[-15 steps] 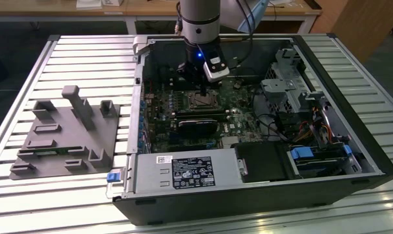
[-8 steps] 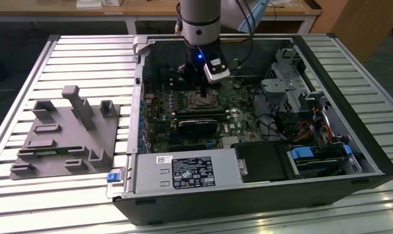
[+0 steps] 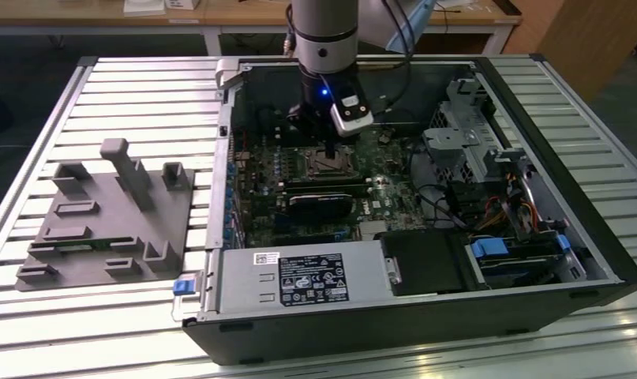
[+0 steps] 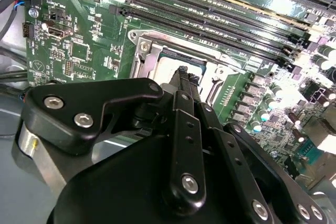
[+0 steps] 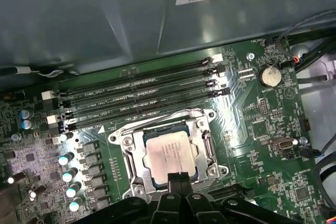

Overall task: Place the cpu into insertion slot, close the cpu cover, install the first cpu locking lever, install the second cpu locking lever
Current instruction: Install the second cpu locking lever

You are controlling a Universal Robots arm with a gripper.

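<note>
Silver-grey cylindrical arm, black wrist section with a blue light, white camera block on its side, black cable alongside. Matte black tool, linkage bars with silver screws, narrow paired fingertips.

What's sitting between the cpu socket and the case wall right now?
In the first wrist view, four long black memory slots run between the insertion slot, with the cpu seated, and the grey case wall.

Slatted metal table bearing a grey fixture block beside an open computer case.
</note>
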